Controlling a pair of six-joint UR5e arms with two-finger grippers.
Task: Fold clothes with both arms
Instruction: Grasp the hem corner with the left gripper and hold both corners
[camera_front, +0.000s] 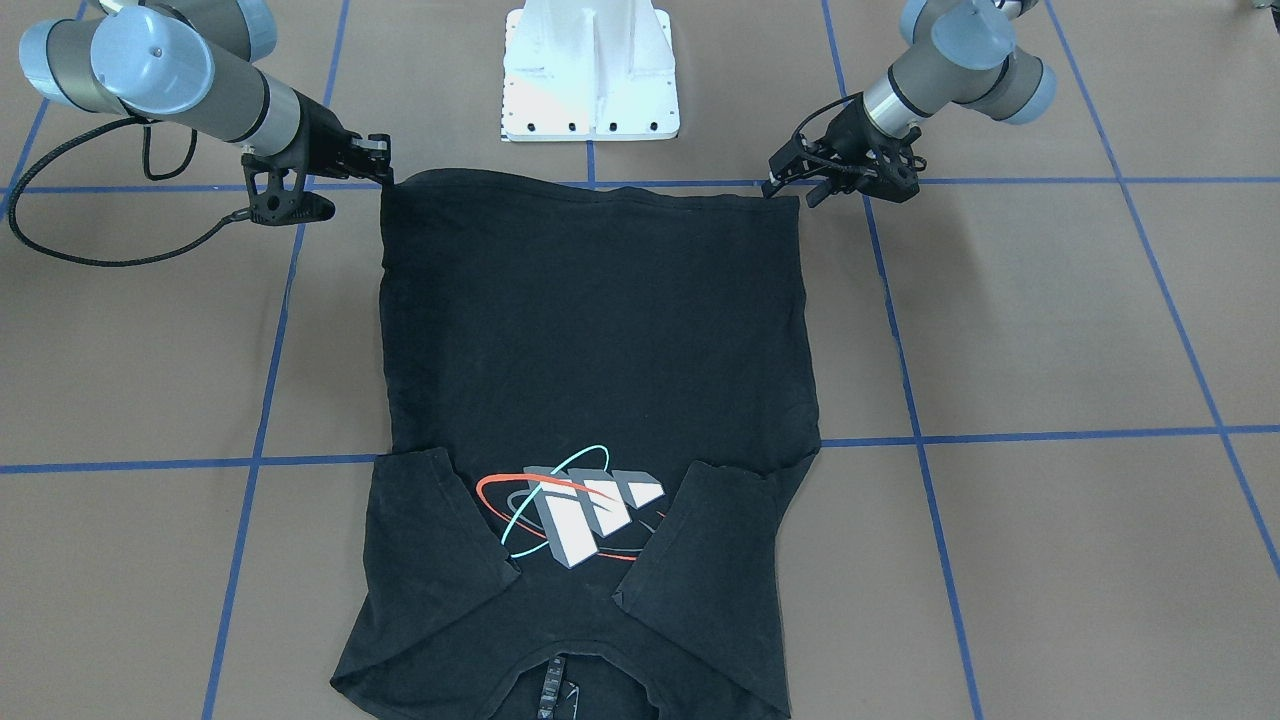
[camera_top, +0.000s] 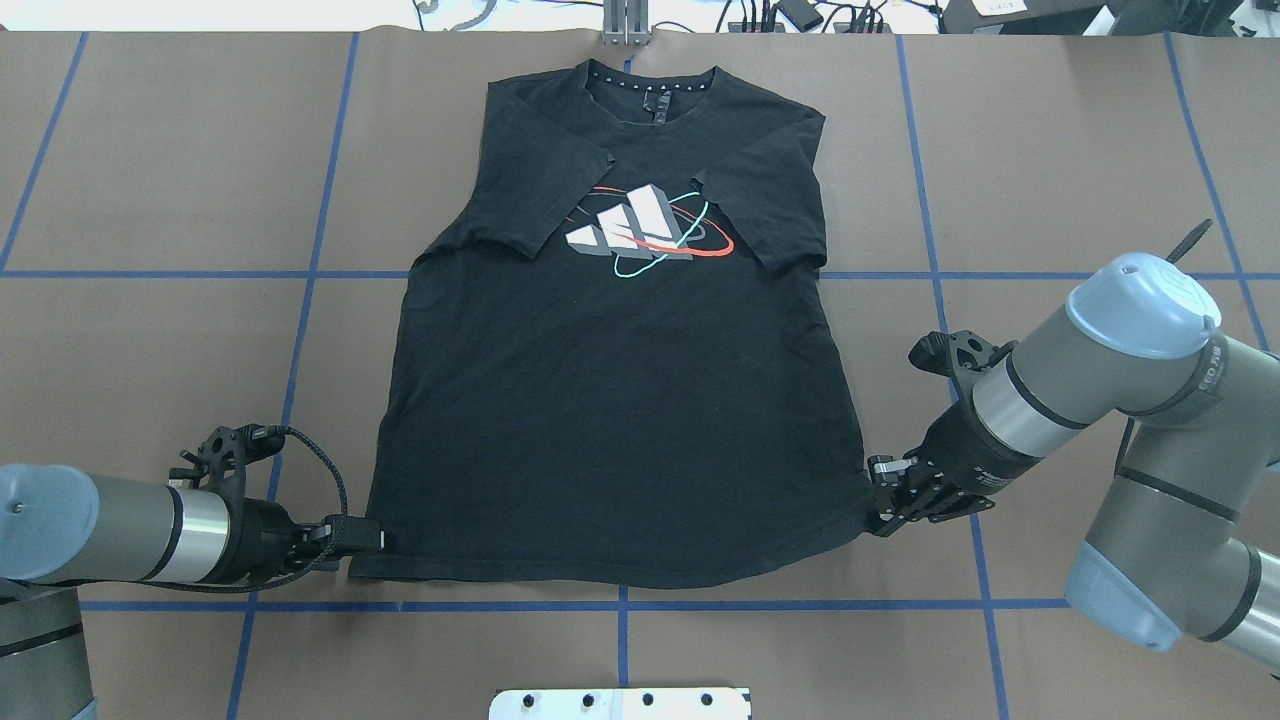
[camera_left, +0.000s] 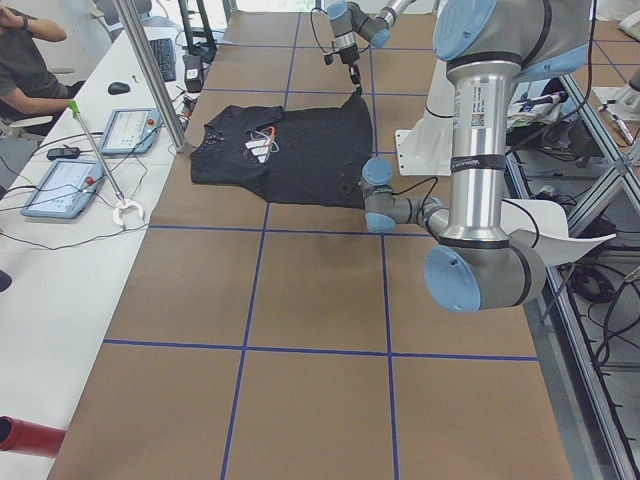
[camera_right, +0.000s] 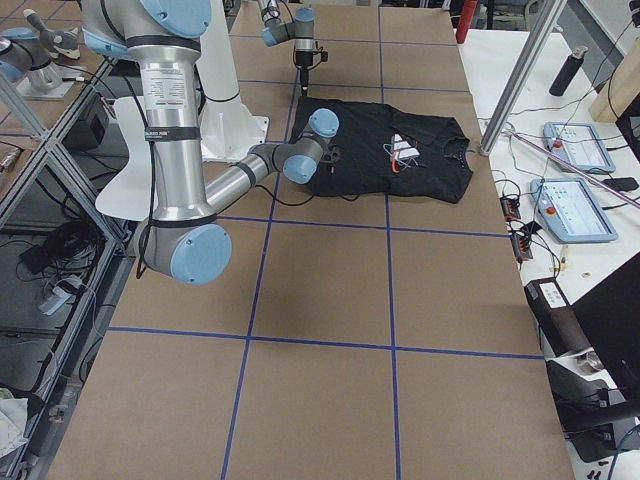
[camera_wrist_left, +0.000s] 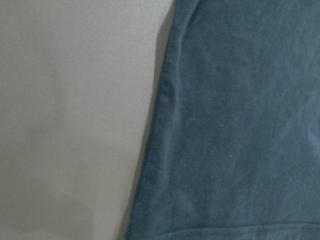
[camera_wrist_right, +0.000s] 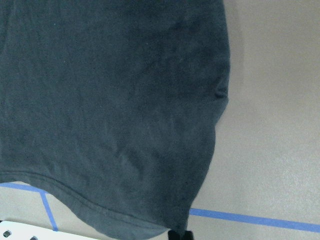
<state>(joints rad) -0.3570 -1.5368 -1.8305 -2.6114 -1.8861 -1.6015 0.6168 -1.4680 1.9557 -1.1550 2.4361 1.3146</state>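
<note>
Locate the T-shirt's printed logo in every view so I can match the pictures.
Exterior front-facing: logo at lower centre.
Overhead exterior: upper centre.
Exterior left: small, upper left of centre.
Exterior right: small, upper right of centre.
Left wrist-mounted: not in it, only plain T-shirt cloth.
Right wrist-mounted: not in it.
Shared landmark: white pedestal base, beyond the hem, opposite the logo.
</note>
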